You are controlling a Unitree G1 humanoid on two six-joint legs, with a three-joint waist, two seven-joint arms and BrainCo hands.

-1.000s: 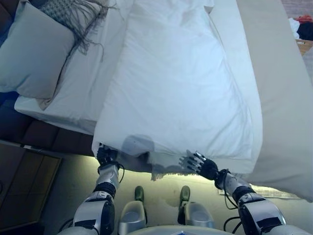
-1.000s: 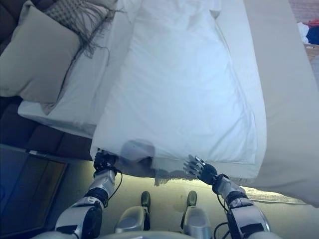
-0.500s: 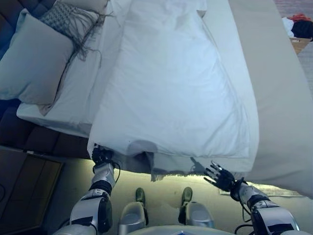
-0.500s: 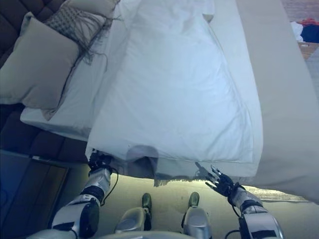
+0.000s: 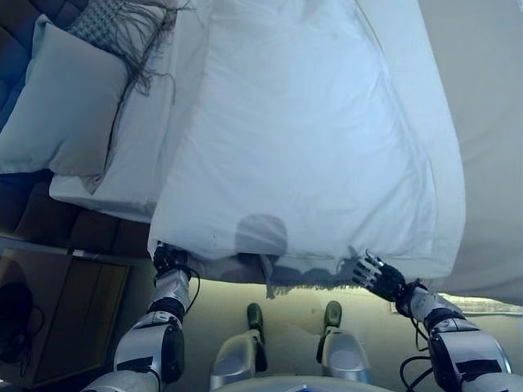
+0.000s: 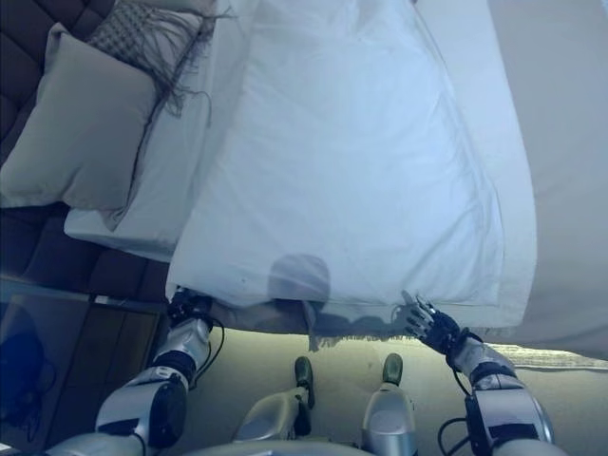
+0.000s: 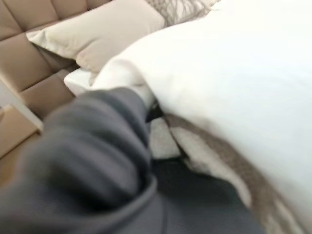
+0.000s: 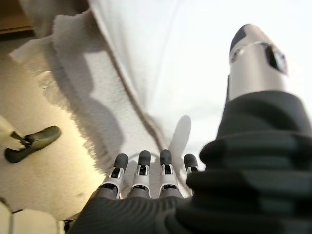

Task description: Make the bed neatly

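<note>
Right robot hand [image 5: 377, 273] spread open with straight fingers, hovering just off the near edge of the bed [image 5: 490, 122], close to the duvet's hem but gripping nothing. Left robot hand [image 5: 169, 260] tucked up under the near left corner of the white duvet [image 5: 302, 139]; fingers closed, clasping the hem. Duvet spread flat across the bed, long axis running away from the robot toward the far edge, near hem hanging a little over the near edge between the two hands. Beneath that hem, a strip of fringed grey blanket [image 6: 337, 328] peeking out. Right corner of the duvet lying just beyond and slightly to the right of the right robot hand, so likely the nearer grasp for that arm; left corner already at the left robot hand. Beige pillow [image 5: 61, 102] and a fringed throw [image 5: 114, 24] resting at the bed's left side, well apart from both hands.
</note>
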